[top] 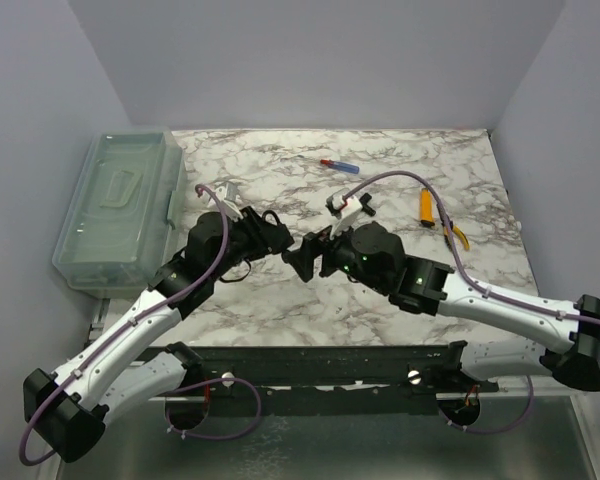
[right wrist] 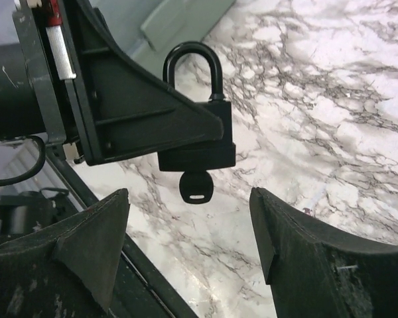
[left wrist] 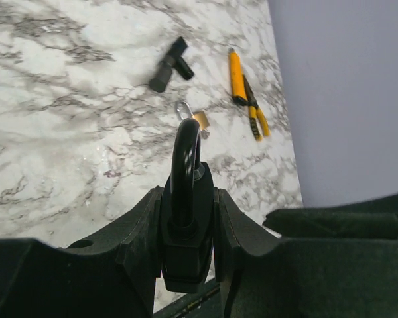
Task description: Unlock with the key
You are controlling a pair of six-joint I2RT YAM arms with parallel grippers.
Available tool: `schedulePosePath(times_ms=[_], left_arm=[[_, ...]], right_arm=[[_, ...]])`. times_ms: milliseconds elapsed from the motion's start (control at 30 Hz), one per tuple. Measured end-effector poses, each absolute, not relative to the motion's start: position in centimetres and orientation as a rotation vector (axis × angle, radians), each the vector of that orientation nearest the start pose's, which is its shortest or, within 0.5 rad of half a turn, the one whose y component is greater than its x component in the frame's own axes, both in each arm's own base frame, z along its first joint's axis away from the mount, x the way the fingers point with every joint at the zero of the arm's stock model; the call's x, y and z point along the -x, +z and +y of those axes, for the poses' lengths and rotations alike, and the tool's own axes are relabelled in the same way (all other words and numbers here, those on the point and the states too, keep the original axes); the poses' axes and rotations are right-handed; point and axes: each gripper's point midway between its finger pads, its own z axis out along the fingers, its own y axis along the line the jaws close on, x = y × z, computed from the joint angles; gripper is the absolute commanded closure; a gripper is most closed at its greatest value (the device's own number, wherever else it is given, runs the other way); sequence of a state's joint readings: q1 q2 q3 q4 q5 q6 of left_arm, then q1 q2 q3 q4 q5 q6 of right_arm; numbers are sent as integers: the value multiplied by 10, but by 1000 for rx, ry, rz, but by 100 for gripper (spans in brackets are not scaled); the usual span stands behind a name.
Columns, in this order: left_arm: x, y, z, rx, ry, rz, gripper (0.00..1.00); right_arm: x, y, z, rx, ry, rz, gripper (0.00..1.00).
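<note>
Your left gripper (left wrist: pixel 188 228) pinches the black padlock (right wrist: pixel 198 154) by its body and holds it above the marble table (top: pixel 280 300), near the middle. The shackle reads as closed. The key (right wrist: pixel 197 187) sits in the keyway, hanging from the lock's underside. Your right gripper (right wrist: pixel 189 212) is spread wide, with one finger on either side of the key and neither touching it.

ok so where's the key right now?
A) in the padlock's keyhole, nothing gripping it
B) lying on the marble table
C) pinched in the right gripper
A: the key hangs from the padlock clamped in the left gripper; the right gripper is open, clear of it.
</note>
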State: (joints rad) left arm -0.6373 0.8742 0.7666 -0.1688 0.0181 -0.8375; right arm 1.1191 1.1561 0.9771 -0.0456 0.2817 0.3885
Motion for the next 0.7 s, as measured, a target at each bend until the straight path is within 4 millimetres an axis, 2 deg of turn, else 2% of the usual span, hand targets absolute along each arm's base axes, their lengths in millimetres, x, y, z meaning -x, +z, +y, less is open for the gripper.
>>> schedulePosePath(times_ms=[200,367,533,567,700], left_arm=[[-263,222,-207,448,-884,2049,100],[-266,201,-197,615,-819,2093,100],[-268,197,-192,725,-810,2080,100],[-270,199,-190,780,-820,2058,100],[-270,202,-189,806,-832,2045,100]], right_arm=[[-210,240,361,565,729,1909,24],[-218,228,376,608,682,1938,27],[-225,220,388,632,659,1951,29],[-227,211,392,646,642,1968,32],[-227,206,393,652,633,1977,34]])
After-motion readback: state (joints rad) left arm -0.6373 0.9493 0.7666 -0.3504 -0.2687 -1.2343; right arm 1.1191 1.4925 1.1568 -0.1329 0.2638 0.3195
